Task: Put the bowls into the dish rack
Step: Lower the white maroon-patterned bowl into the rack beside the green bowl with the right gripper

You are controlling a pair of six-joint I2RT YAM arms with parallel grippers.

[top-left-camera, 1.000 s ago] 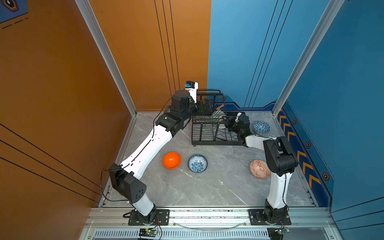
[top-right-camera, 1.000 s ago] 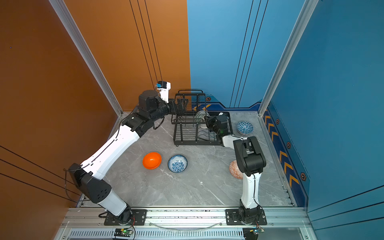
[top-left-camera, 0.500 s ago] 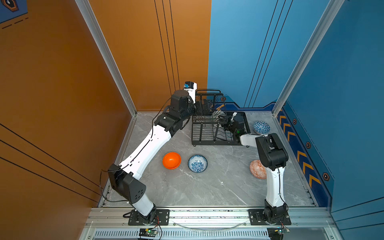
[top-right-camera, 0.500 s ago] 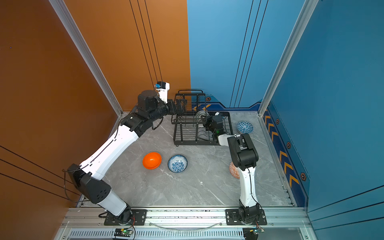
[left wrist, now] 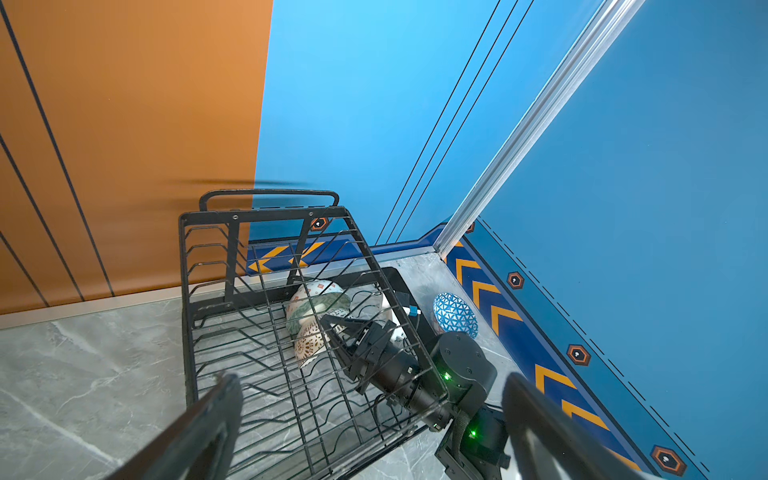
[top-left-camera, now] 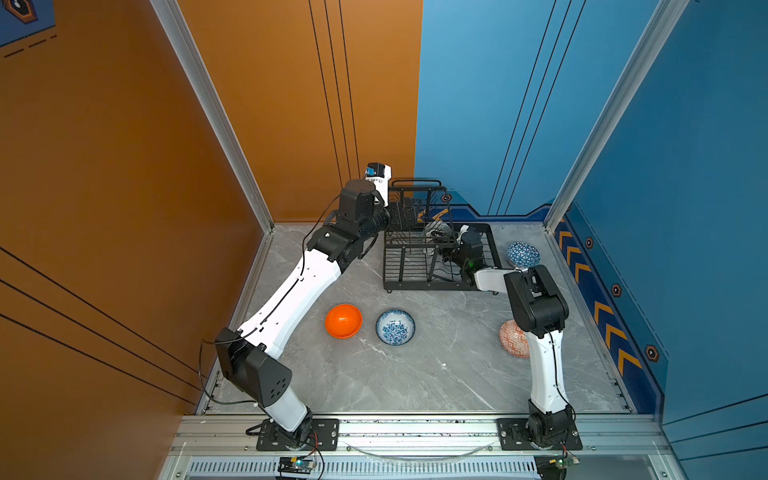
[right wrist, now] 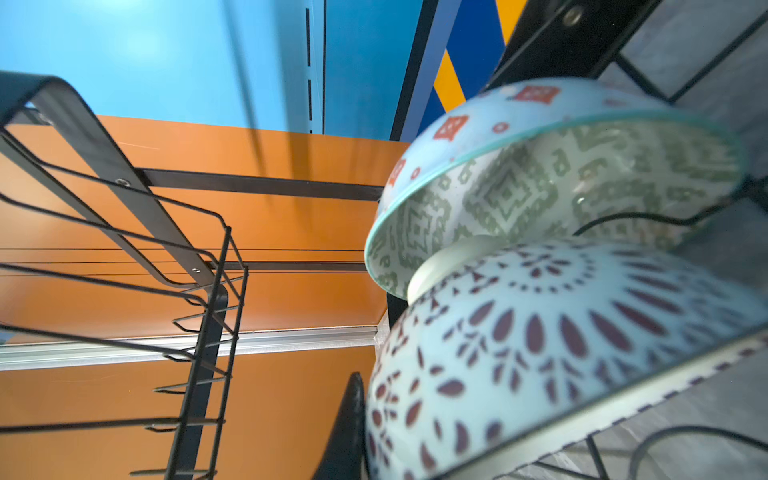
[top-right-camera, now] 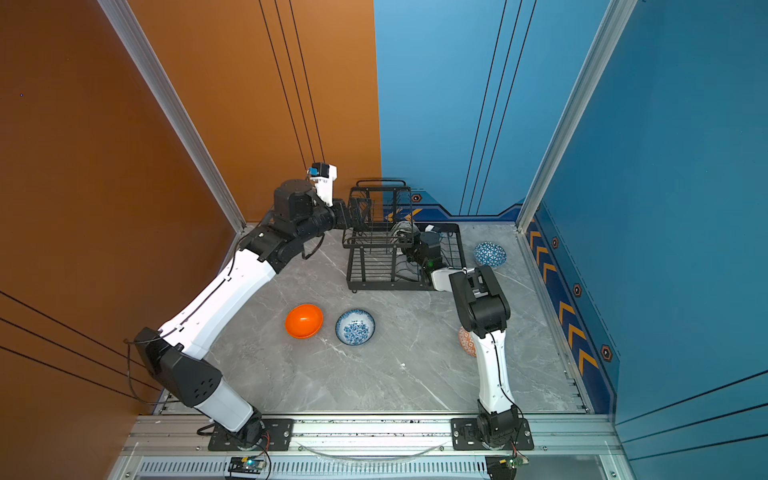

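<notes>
— At the rear of the grey tabletop (top-left-camera: 415,374), which item is the dish rack (top-left-camera: 428,286)?
— The black wire frame near the corner where the orange wall (top-left-camera: 291,104) meets the blue wall (top-left-camera: 498,104). It has a flat base tray (top-left-camera: 491,249) with a raised basket tier (top-left-camera: 411,189) over its left part, seen in both top views.
— And what does it already hold?
— Two pieces, standing on edge in the base tray. The pale-green patterned bowl (left wrist: 311,293) lies nearer the back wall. The dark-lattice bowl (left wrist: 309,345) leans against it, its foot ring (right wrist: 449,262) within the green bowl's mouth, as the right wrist view shows.
— What holds the lattice bowl?
— The right gripper (left wrist: 332,321), reaching in from the rack's right side. Its jaws are closed on that bowl's wall; one finger (right wrist: 349,428) shows against the outside, and the other is hidden.
— And the left gripper (left wrist: 370,378)?
— It hovers over the left end of the raised tier, jaws spread wide, holding nothing.
— Where are the rest?
— Four rest on the tabletop. The blue triangle-patterned bowl (top-left-camera: 523,254) sits just beside the rack's right edge. The plain orange bowl (top-left-camera: 343,321) and the blue-floral bowl (top-left-camera: 395,327) sit side by side in front of the rack, close but apart. The orange-red geometric bowl (top-left-camera: 512,338) lies at front right, partly hidden behind the right arm (top-left-camera: 544,365).
</notes>
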